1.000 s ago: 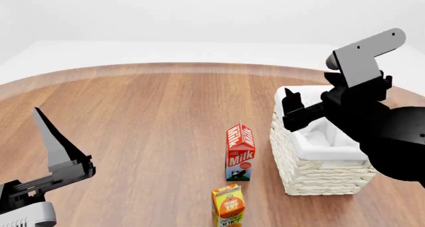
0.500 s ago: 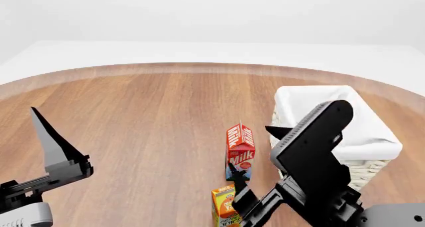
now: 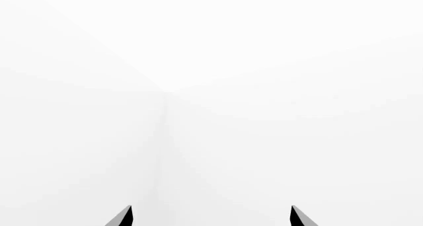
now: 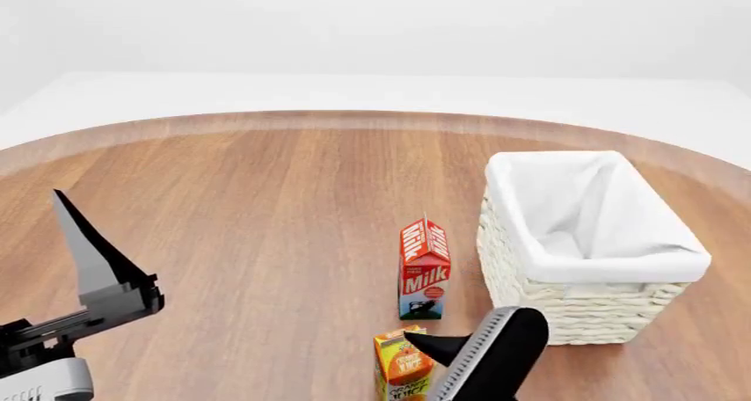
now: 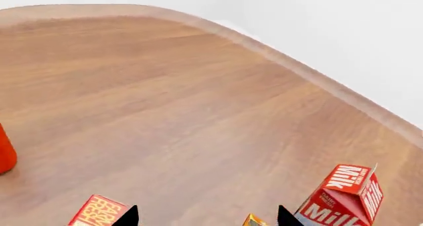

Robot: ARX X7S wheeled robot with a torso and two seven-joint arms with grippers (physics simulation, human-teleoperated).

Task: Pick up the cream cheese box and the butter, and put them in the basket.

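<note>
Black fingertips of the right gripper (image 5: pixel 206 217) stand apart with nothing between them. It hangs low at the near edge, just near of the orange juice carton (image 4: pixel 403 359) and the milk carton (image 4: pixel 424 267). Off one fingertip a red-orange lettered corner shows, probably the butter (image 5: pixel 96 212); we cannot read its long axis. We judge the right arm the nearer. The left gripper (image 4: pixel 100 273) is likewise spread and empty, at the near left. Cream cheese box: not in view. The basket (image 4: pixel 564 265) sits right of the milk; we see nothing in it.
</note>
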